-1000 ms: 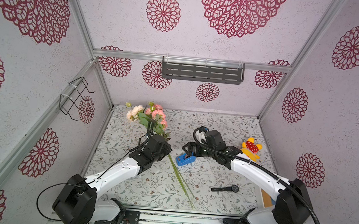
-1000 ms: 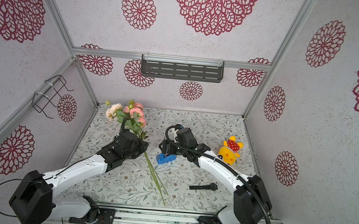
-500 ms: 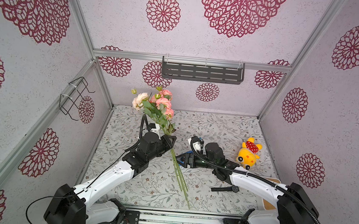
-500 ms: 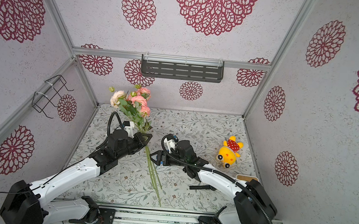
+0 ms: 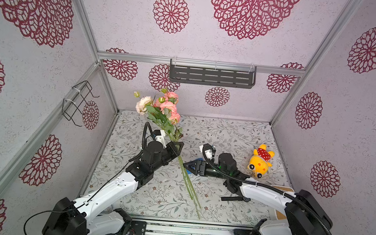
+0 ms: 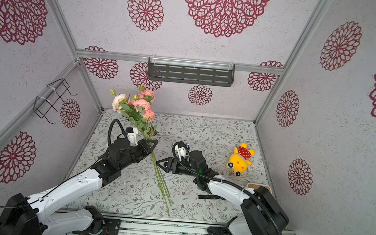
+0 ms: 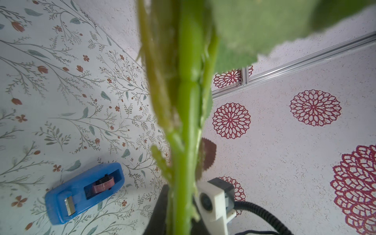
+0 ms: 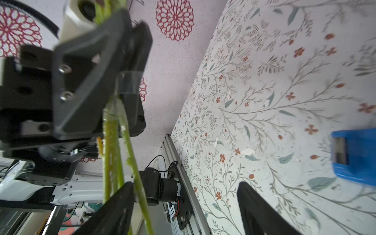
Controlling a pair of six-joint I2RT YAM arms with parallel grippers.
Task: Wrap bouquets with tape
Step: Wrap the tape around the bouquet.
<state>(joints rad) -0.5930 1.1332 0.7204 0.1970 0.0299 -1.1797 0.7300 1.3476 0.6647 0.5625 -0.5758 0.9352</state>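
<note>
With the left hand (image 5: 178,146), pinches the bouquets (image 5: 163,111) mid-stem, tilted, blooms up toward the back wall (image 5: 230,103), stem ends low over the front of the worktop (image 5: 227,135). Holds the right hand (image 5: 188,165) spread wide just beside the stems, one finger (image 8: 120,203) close against them. Has the tape (image 7: 81,191) in its blue dispenser lying flat on the worktop, just beside the right hand.

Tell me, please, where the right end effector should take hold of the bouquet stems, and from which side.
Grip the bare stems just below the left end effector, which is shut on them. There they are bunched together, while lower down they spread apart. Come from the robot's right side, where the open right end effector stands beside them.
</note>
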